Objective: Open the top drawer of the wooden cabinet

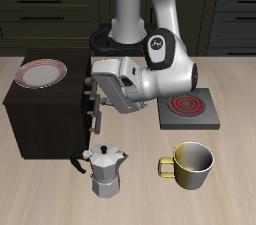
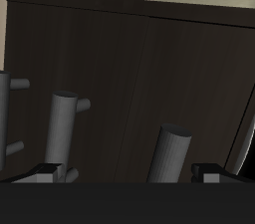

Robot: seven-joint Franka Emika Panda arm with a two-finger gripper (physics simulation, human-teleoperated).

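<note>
Wrist view puts the gripper [image 2: 127, 173], jaws spread wide, squarely facing the top drawer [image 2: 139, 79], handle between fingertips.

We see a pale, light-wood-grain counter [image 1: 40, 194], and behind it a row of black kitchen cabinets with slim handles [image 1: 45, 14].

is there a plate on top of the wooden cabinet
Yes, a plate lies flat on the top of the wooden cabinet.
</note>
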